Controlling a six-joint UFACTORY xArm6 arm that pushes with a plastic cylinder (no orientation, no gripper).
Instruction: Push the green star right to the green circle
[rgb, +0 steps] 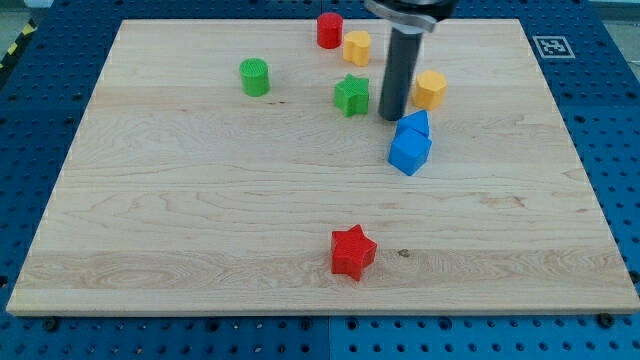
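A pale wooden board is seen filling most of the frame, laid on a blue perforated table. The dark rod is lowered from the upper centre, and my tip is set on the board just to the right of the green star, a narrow gap being seen between them; there are no jaws on it, only a plain straight end.

The blue block, of an irregular shape, is placed just below and right of the tip. The red star is found alone at the lower centre, near the bottom edge. The green circle is placed at the upper left, well apart from the star, with open board between them. One yellow block is seen right of the rod, another yellow block above the star, and the red cylinder close to the top edge.
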